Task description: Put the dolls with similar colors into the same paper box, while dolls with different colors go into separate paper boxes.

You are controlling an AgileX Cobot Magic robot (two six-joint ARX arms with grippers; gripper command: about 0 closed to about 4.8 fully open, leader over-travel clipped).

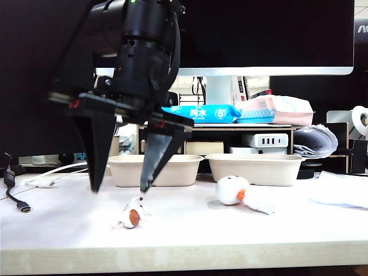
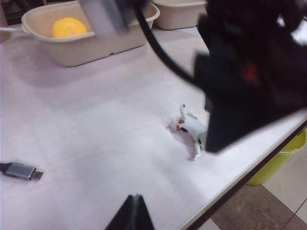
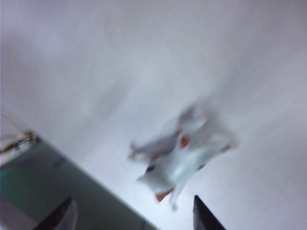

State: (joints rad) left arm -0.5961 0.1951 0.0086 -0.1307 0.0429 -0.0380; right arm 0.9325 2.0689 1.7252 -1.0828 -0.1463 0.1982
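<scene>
Low and left of centre in the exterior view, on the pale table (image 1: 190, 230) near its front edge: tiny white doll (image 1: 133, 217) with brown-orange spots, lying on its side, touched by nothing. Further right, the round-headed white doll (image 1: 233, 190) with orange beak, also on the bare tabletop, well apart from the first. Behind both, two paper boxes side by side: left box (image 1: 154, 169) and right box (image 1: 256, 168). In the upper left of the left wrist view, a round yellow doll (image 2: 69, 28) sitting inside the left box; the second yellow doll not visible anywhere.

Step in hand, as a judgement: picking up the tiny white doll for the box without the yellow. To do it well: centre the spread tips over the small body, straddle its narrower width, lower until the tips nearly meet the table, close gently on the soft torso rather than a thin leg or tail, lift straight before swinging to the right box. Risk: nudging so light a toy toward the near table edge.

Right gripper (image 1: 119, 187) hanging over the doll, fingers (image 1: 95, 146) spread wide, holding nothing, one tip just above the toy; right wrist view blurred, doll between both tips.

Left gripper (image 2: 134, 215) at the bottom edge of its own view, only a dark tip visible; open or closed, cannot tell; nothing seen in it
</scene>
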